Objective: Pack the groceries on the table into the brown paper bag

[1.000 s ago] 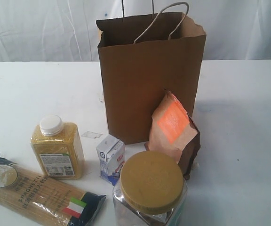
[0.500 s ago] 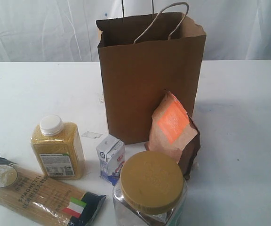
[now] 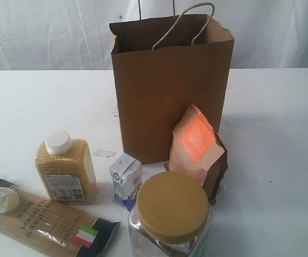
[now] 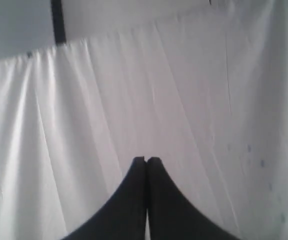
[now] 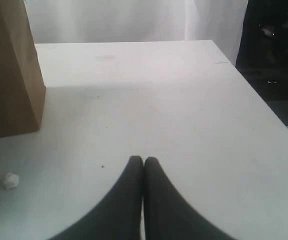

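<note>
Judging by the exterior view, packing had not begun: the spaghetti pack [image 3: 41, 219] lay at the lower left of the table [image 3: 282, 160], the yellow-grain bottle [image 3: 66, 168] stood just behind it, then the small carton [image 3: 126, 181], the mustard-lidded jar [image 3: 170, 214] at bottom centre and the brown-orange pouch [image 3: 197, 147] just in front of the brown paper bag [image 3: 164, 91], upright and open at upper middle (its inside was hidden). All five visible groceries were left to pack. The left gripper [image 4: 146, 160], jaws pressed together on nothing, faced a white curtain [image 4: 84, 100]; the right gripper [image 5: 143, 159], likewise closed and empty, hung over bare tabletop near the bag.
</note>
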`<state>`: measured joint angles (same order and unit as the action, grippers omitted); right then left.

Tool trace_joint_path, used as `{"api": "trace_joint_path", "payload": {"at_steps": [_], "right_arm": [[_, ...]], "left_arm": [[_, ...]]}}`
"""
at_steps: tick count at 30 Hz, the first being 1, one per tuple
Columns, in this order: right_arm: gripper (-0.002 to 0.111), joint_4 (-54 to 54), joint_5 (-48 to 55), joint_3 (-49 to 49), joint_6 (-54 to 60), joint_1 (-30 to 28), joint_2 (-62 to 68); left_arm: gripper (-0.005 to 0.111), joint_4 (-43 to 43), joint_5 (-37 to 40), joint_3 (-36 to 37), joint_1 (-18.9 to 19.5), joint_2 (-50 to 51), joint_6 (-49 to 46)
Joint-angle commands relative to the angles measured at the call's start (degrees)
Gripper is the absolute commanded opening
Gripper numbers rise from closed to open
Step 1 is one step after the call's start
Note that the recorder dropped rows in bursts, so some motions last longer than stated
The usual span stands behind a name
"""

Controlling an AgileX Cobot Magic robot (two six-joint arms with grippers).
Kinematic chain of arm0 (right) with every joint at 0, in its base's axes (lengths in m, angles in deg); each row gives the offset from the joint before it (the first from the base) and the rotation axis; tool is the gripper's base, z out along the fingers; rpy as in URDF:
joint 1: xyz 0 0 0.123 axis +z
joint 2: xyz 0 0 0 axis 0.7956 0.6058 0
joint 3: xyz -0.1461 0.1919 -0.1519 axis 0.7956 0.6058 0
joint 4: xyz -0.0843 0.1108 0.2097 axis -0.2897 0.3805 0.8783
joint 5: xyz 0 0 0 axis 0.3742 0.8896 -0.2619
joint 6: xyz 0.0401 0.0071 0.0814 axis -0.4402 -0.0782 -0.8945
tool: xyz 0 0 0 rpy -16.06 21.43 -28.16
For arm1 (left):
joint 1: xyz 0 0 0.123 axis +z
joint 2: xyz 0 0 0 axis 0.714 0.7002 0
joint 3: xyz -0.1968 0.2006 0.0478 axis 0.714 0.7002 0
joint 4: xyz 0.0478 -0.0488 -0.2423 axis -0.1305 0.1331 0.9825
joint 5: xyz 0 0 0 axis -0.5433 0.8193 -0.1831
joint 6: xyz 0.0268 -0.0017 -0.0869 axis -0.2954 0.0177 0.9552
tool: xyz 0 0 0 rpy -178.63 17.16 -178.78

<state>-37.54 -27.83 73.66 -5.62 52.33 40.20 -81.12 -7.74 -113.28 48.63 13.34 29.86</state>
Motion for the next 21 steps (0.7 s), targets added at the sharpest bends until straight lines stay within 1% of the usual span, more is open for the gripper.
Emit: {"api": "trace_joint_path", "payload": {"at_steps": [1, 3, 6, 9, 13, 14, 16, 19, 21], "right_arm": [[0.000, 0.0, -0.4, -0.1, 0.4, 0.0, -0.2], [0.000, 0.0, -0.4, -0.1, 0.4, 0.0, -0.2], [0.000, 0.0, -0.4, -0.1, 0.4, 0.0, -0.2], [0.000, 0.0, -0.4, -0.1, 0.4, 0.0, -0.2], [0.000, 0.0, -0.4, -0.1, 0.4, 0.0, -0.2], [0.000, 0.0, -0.4, -0.1, 0.4, 0.0, -0.2], [0.000, 0.0, -0.4, -0.1, 0.4, 0.0, -0.2], [0.000, 0.0, -0.4, -0.1, 0.4, 0.0, -0.2], [0.000, 0.0, -0.4, -0.1, 0.4, 0.0, -0.2]], "left_arm": [[0.000, -3.6, 9.3, 0.0, -0.4, 15.0, -1.0], [0.000, -3.9, 10.0, 1.1, -0.4, 22.4, -1.0], [0.000, -3.9, 8.8, 2.5, -0.4, 33.3, -1.1], [0.000, -3.9, 7.3, 3.4, -0.4, 41.8, -1.1], [0.000, -3.9, 8.2, 3.5, -0.4, 50.0, -0.9], [0.000, -3.9, 8.2, 3.5, -0.4, 51.2, -0.6], [0.000, -3.9, 5.3, 3.5, -0.4, 51.6, 0.2], [0.000, -3.9, 4.0, 3.5, -0.4, 49.1, 7.1], [0.000, -3.9, 2.8, 3.5, -0.4, 47.0, 8.4]]}}
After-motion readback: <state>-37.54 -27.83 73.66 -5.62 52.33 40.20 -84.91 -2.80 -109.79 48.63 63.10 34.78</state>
